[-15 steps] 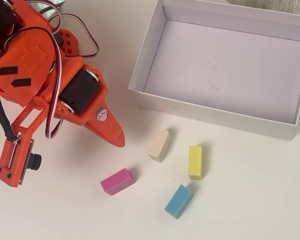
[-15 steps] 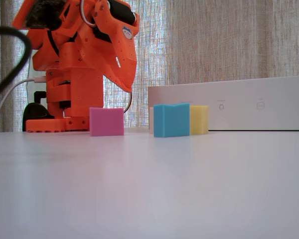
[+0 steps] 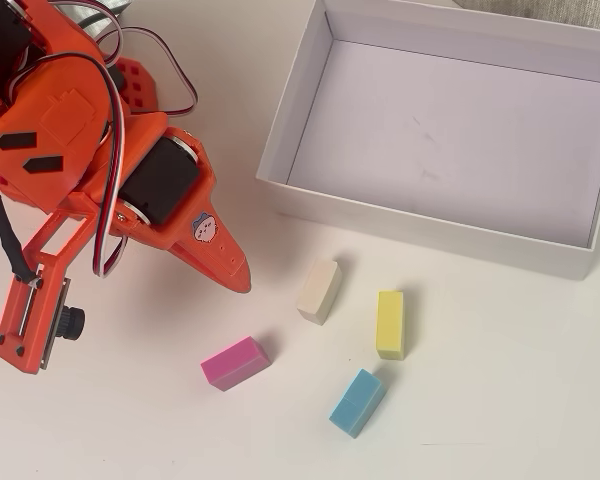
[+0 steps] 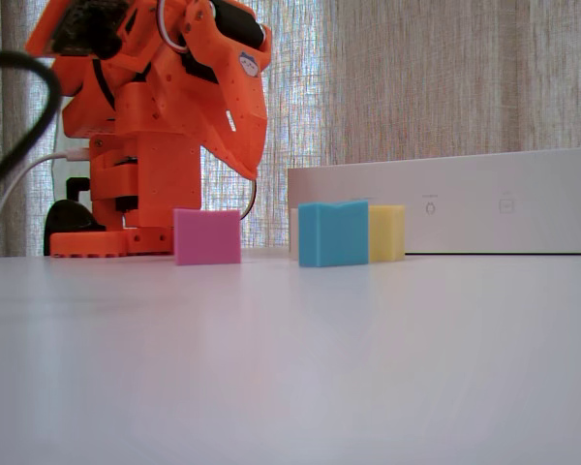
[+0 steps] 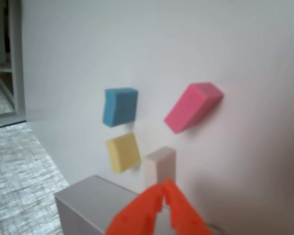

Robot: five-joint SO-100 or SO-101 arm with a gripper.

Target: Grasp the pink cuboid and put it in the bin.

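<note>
Orange pincer (image 5: 165,184) pressed together, apart from pink cuboid (image 3: 235,362); no readable writing.

- In the overhead view the pink block (image 3: 235,362) lies alone, with bare table (image 3: 130,420) to its left and on its near side.
- The cream block (image 3: 319,291) sits up and to the right of it, near but apart.
- The blue block (image 3: 357,402) lies to its right, a clear gap between them.
- The yellow block (image 3: 389,324) stands farther right.
- The white box (image 3: 280,135) has its low wall beyond the cream block.
- The gripper (image 3: 238,280), fingers together, hangs above the table upper left of the pink block, nothing between them.
</note>
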